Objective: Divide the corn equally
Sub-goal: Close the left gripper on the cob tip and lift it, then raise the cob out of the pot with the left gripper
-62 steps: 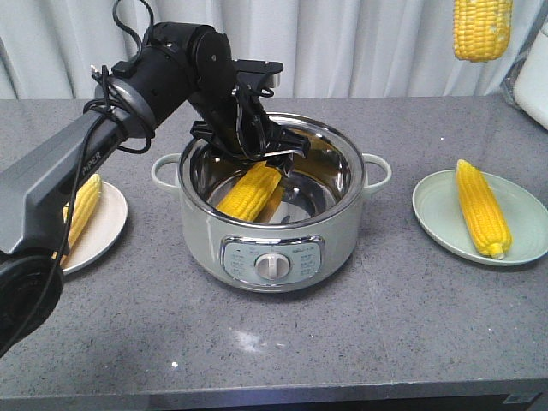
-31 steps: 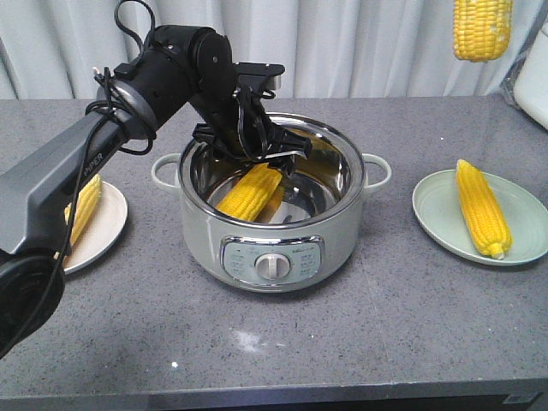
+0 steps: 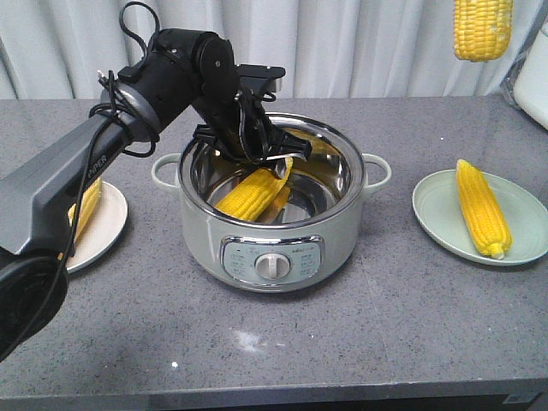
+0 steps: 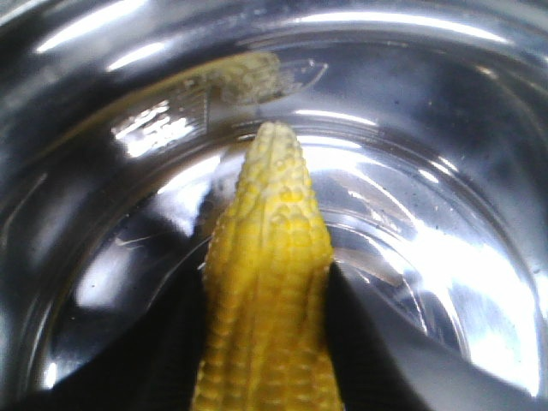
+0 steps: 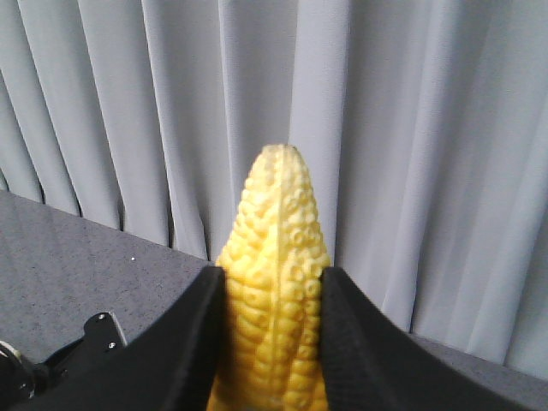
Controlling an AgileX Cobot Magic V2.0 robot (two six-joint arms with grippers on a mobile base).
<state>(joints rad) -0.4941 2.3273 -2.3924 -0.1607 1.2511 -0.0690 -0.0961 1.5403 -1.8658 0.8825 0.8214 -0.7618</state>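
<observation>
One corn cob point(image 3: 251, 193) leans inside the steel pot point(image 3: 270, 248), its upper end pinched by my left gripper point(image 3: 272, 161). The left wrist view shows that cob point(image 4: 270, 257) squeezed between both black fingers, its tip pointing at the pot floor; my left gripper point(image 4: 267, 342) is shut on it. High at the top right a second cob point(image 3: 482, 28) hangs in the air. In the right wrist view my right gripper point(image 5: 272, 342) is shut on this cob point(image 5: 274, 257). A third cob point(image 3: 86, 208) lies on the white plate point(image 3: 107, 231). Another cob point(image 3: 482, 208) lies on the green plate point(image 3: 522, 214).
The pot stands mid-counter with side handles and a front dial point(image 3: 271, 265). A white appliance point(image 3: 533, 81) sits at the far right edge. A grey curtain point(image 3: 360, 43) hangs behind the counter. The left arm point(image 3: 103, 145) stretches over the white plate.
My left gripper has risen slightly, tilting the upper end of the cob in the pot a little higher. The right arm's cob and both plates have not moved.
</observation>
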